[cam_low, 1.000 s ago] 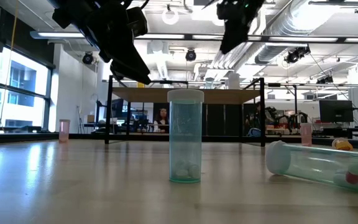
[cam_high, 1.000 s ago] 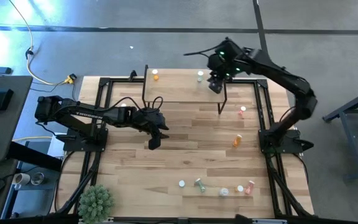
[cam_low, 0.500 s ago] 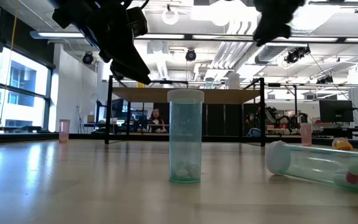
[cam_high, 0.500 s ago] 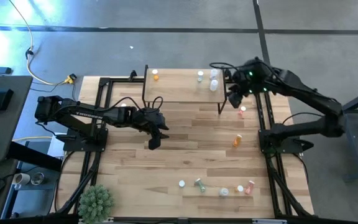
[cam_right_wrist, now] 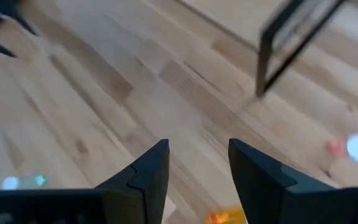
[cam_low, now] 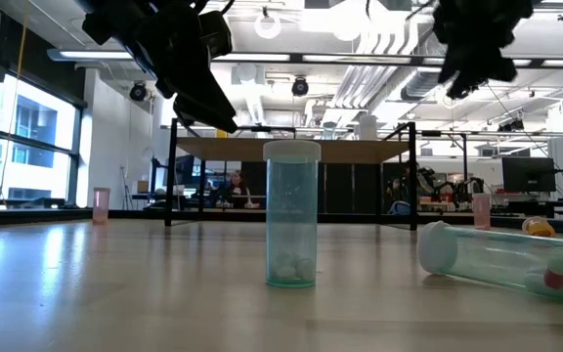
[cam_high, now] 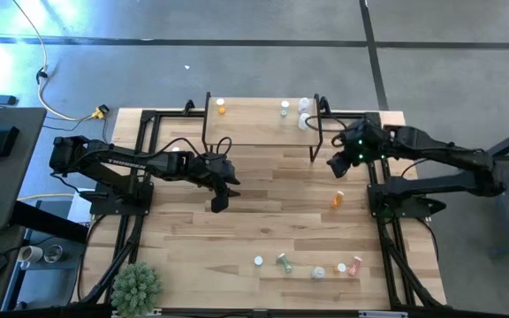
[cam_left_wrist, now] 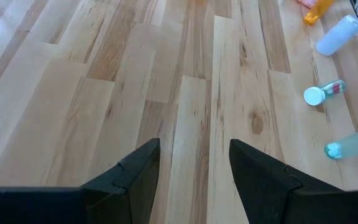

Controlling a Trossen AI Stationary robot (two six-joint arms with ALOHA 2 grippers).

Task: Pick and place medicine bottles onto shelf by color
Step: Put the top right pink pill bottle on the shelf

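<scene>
Left tool (cam_high: 218,203) hangs open and empty over mid-desk (cam_high: 263,212). On the shelf (cam_high: 254,128) we count four medicine bottles (cam_high: 305,122) (others are scattered below). Right tool (cam_high: 334,166), open and empty, sits beside the shelf's right leg.

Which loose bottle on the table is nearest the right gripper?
The pink bottle, just below the right gripper. Most other loose bottles sit in a row along the table's near edge, well away.

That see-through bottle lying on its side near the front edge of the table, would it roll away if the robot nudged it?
Probably. The clear bottle is a smooth cylinder lying flat on the bare wooden table, so a sideways nudge would likely roll it. It looks almost empty, so likely light. The upright teal bottle beside it is tall and narrow, so it might tip instead.
</scene>
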